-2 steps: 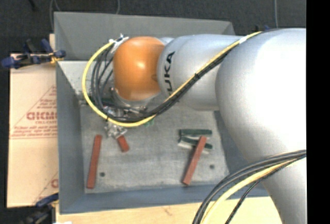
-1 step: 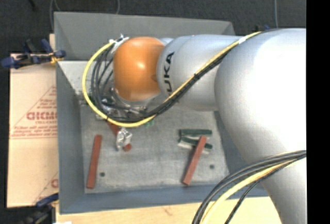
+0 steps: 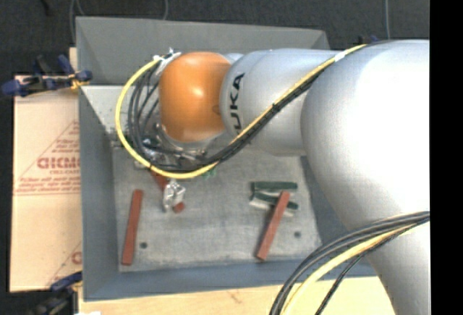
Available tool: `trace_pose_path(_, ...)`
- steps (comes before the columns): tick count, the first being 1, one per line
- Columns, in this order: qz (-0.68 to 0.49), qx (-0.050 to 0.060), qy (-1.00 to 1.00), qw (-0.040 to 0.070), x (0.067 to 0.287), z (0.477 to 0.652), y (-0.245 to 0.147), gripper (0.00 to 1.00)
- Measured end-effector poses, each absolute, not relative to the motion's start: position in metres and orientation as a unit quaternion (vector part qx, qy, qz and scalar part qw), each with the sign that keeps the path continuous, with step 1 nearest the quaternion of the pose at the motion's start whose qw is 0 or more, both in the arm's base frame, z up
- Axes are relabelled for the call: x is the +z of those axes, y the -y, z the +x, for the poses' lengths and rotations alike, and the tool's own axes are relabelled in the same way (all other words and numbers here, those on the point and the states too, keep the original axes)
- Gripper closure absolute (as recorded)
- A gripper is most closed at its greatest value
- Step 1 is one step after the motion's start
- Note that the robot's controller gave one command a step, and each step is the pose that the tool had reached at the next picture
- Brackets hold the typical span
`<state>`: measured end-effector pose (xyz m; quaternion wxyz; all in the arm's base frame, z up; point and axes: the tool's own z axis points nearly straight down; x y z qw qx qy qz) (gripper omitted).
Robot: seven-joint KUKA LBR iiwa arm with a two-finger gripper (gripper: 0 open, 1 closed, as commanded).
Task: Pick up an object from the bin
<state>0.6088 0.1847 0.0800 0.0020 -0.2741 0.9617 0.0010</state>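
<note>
My gripper (image 3: 171, 195) hangs below the orange wrist cover, low over the left-middle of the bin floor. A small reddish piece (image 3: 179, 207) lies right under its tip, touching or nearly touching it; I cannot tell which. Another bit of red-orange (image 3: 160, 180) peeks out from under the cables just above and to the left. A long red-brown stick (image 3: 132, 227) lies on the floor to the gripper's left, running toward the bin's front.
At the right of the bin a second red-brown stick (image 3: 273, 226) leans across a dark green flat bar (image 3: 274, 187) and a small pale piece (image 3: 262, 199). The arm covers the bin's back and right side.
</note>
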Motion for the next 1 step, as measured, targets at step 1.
trace_pose_path(1, -0.301, 0.001, -0.954, 0.0, 0.0934, 0.6042, -0.1782, 0.0)
